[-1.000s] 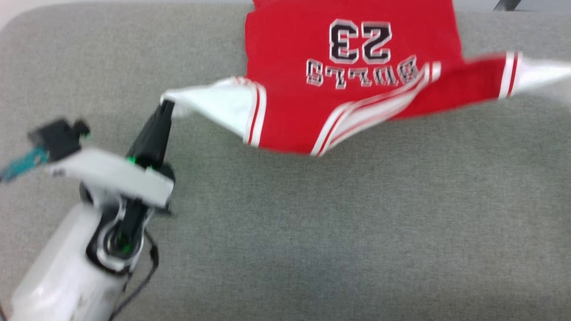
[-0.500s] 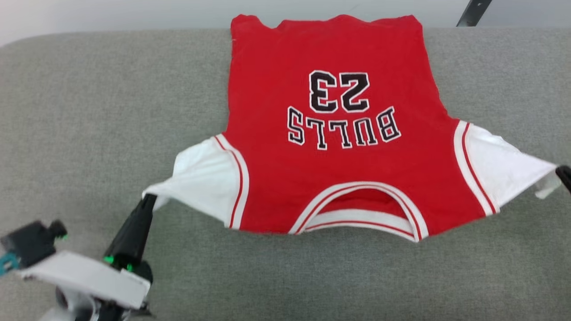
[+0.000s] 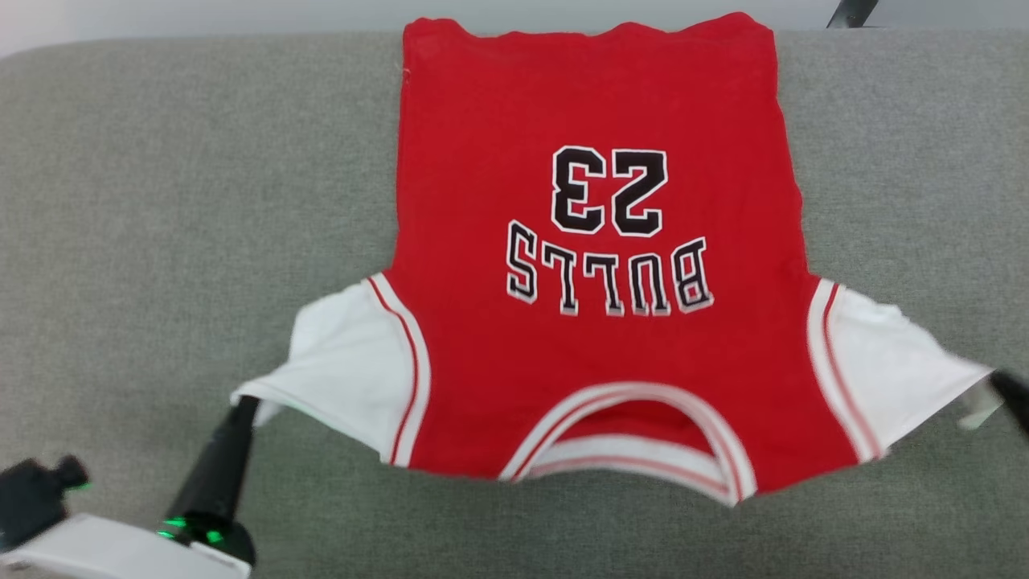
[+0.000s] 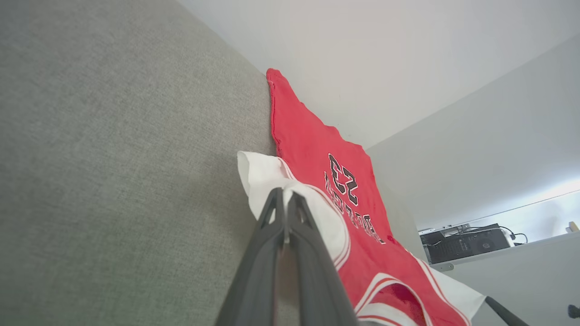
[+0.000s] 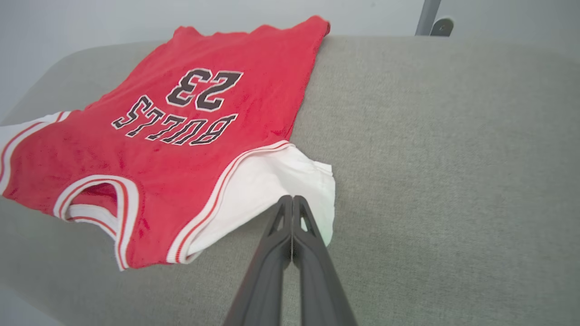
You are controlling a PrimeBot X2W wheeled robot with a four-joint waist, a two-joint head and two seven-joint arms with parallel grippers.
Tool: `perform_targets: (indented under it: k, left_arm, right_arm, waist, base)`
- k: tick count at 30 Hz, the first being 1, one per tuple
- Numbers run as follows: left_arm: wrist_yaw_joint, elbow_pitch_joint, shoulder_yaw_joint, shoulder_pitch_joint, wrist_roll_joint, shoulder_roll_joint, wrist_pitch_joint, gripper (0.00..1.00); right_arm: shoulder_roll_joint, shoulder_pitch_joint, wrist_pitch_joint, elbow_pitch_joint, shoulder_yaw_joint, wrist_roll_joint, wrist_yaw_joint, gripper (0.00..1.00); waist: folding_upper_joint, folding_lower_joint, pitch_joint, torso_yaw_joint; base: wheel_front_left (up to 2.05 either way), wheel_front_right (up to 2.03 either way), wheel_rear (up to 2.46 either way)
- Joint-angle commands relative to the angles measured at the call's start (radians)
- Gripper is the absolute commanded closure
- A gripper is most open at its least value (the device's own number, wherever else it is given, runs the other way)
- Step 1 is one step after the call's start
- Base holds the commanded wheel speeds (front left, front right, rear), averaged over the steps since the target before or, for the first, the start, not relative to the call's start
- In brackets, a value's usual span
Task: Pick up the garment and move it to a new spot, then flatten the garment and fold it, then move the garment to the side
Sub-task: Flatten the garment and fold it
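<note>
The garment (image 3: 595, 241) is a red T-shirt with white sleeves and "BULLS 23" print, spread over the grey cushion with its collar toward me and its hem at the far edge. My left gripper (image 3: 245, 406) is shut on the tip of the garment's white left sleeve (image 3: 338, 370); the left wrist view shows the same pinch by the left gripper (image 4: 284, 194). At the frame's right edge, my right gripper (image 3: 1001, 382) is shut on the other white sleeve (image 3: 892, 370). In the right wrist view the right gripper (image 5: 292, 199) pinches that sleeve (image 5: 281, 181).
The grey fabric cushion (image 3: 161, 201) spreads wide on both sides of the garment and in front of it. Its far edge meets a pale wall. A dark metal leg (image 3: 852, 12) stands beyond the back right. A dark box with cables (image 4: 466, 242) sits on a shelf.
Both grippers have drawn the sleeves apart and toward me. The garment went from hanging crumpled in the air to being spread out, with its collar end still held up off the cushion.
</note>
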Motion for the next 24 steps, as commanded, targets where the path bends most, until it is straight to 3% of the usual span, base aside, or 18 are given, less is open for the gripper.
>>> perform_targets:
  k: [1,11,24]
  left_arm:
    - [-0.015,0.024,-0.016,-0.021,-0.016,-0.020,0.014,1.00]
    - [-0.075,0.275,-0.121,-0.135,0.013,-0.082,0.071,1.00]
    - [-0.040,0.489,-0.253,-0.238,0.160,-0.125,0.102,1.00]
  right_arm:
    - [-0.008,-0.007,0.016,0.014,0.034,-0.004,-0.001,1.00]
    - [-0.046,-0.134,-0.001,0.208,0.248,-0.002,-0.001,1.00]
    - [-0.047,-0.227,-0.107,0.449,0.470,-0.015,-0.001,1.00]
  waist:
    - [0.0000,0.0000,0.007,0.005]
    - [0.0000,0.0000,0.062,0.015]
    - [0.0000,0.0000,0.104,0.035]
  base:
    - [0.00,0.00,0.00]
    - [0.00,0.00,0.00]
    - [0.00,0.00,0.00]
